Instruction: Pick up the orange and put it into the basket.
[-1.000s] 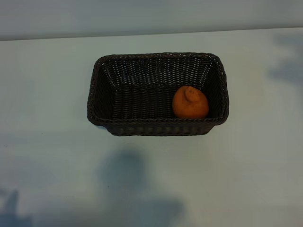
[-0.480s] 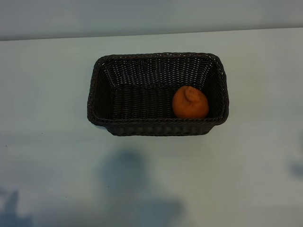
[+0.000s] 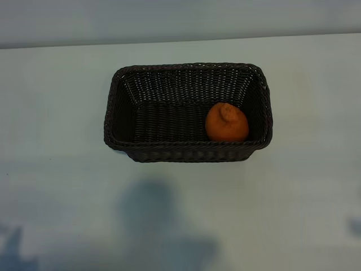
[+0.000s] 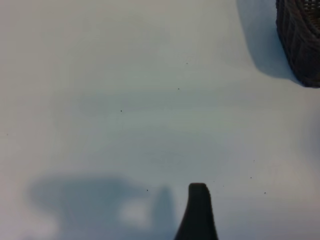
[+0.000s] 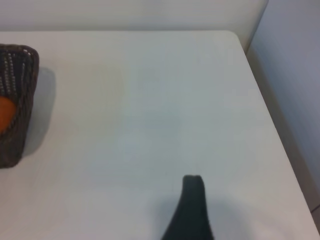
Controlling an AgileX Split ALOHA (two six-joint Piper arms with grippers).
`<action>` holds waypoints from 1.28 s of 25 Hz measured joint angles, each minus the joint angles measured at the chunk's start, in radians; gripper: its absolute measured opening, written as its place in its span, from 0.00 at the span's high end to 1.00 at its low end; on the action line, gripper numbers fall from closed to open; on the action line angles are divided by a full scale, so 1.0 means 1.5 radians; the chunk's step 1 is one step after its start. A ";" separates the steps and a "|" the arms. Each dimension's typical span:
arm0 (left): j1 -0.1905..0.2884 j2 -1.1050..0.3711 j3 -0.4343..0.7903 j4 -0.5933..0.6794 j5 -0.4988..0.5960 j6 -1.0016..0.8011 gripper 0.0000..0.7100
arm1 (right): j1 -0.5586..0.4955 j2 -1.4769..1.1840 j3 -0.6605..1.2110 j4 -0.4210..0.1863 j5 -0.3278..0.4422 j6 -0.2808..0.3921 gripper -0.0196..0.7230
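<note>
A: Starting nearest the arms, what is there?

B: In the left wrist view one dark fingertip of the left gripper [image 4: 198, 210] pokes up over the bare white table [image 4: 125, 100]. Its fingers stand spread apart with nothing between them. A corner of the basket [image 4: 302, 40] shows well off from it, with its shadow on the table beside it.

A: And the other arm?

B: Much the same. In the right wrist view a single dark fingertip of the right gripper [image 5: 192, 210] shows above the table [image 5: 150, 100], fingers parted and holding nothing. One end of the basket [image 5: 17, 100] sits well apart from it, and a sliver of the orange [image 5: 5, 115] peeks over the rim.

A: Are the arms visible from outside?

B: No, neither gripper shows in the exterior view; only soft shadows lie on the table [image 3: 56, 197] toward six o'clock.

A: Farther out, then?

B: The dark woven basket [image 3: 186, 152] sits near the middle of the table, long side across the view. The orange [image 3: 227, 122] rests on the basket floor, toward four o'clock from the basket's centre, close to the near wall and the three o'clock end. Its knobby bump points up toward twelve.

A: Beyond that?

B: The table's far edge at twelve o'clock, then a plain pale wall [image 3: 180, 17].
</note>
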 joint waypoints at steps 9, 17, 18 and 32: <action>0.000 0.000 0.000 0.000 0.000 0.000 0.17 | 0.013 -0.092 0.058 0.002 -0.003 -0.005 0.22; 0.000 0.000 0.000 0.000 0.000 0.000 0.17 | 0.017 -0.092 0.098 0.046 0.017 -0.008 0.23; 0.000 0.000 0.000 0.000 0.000 0.000 0.17 | 0.017 -0.092 0.110 0.050 0.017 -0.011 0.23; 0.000 0.000 0.000 0.000 0.000 0.001 0.17 | 0.017 -0.092 0.178 0.096 -0.025 -0.061 0.23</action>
